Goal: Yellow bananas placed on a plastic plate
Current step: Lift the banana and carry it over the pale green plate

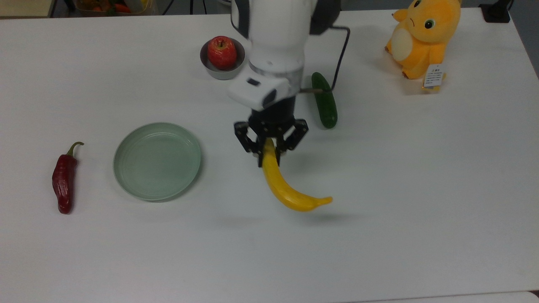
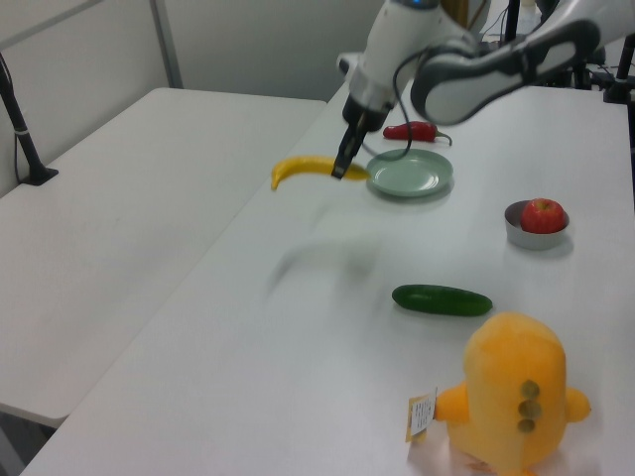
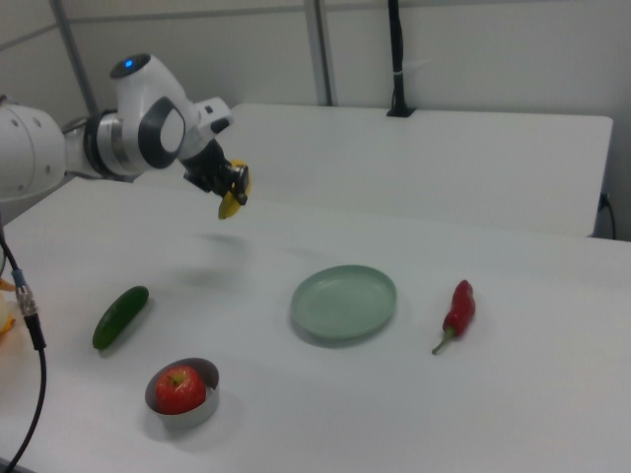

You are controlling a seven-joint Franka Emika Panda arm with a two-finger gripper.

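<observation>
White and broad, the desk (image 1: 421, 189) carries a scatter of food and a toy, with pale wall panels behind it in the side views. Above it the end effector (image 1: 269, 158) is clamped on one end of the banana (image 1: 290, 191), which hangs in the air clear of the surface (its blurred shadow lies on the desk below it in the left view). In the top view the banana curves down and to the top view's right, its tapered tip pointing away from the plate (image 1: 126, 185). That pale green plate sits well apart from the banana, toward the top view's left. Beyond the plate lies a red chili pepper (image 1: 64, 180). A red apple (image 1: 221, 52) rests in a small grey bowl (image 1: 223, 74), a dark green cucumber (image 1: 325, 103) lies near the arm, and an orange plush toy (image 1: 423, 38) sits at the far corner.
</observation>
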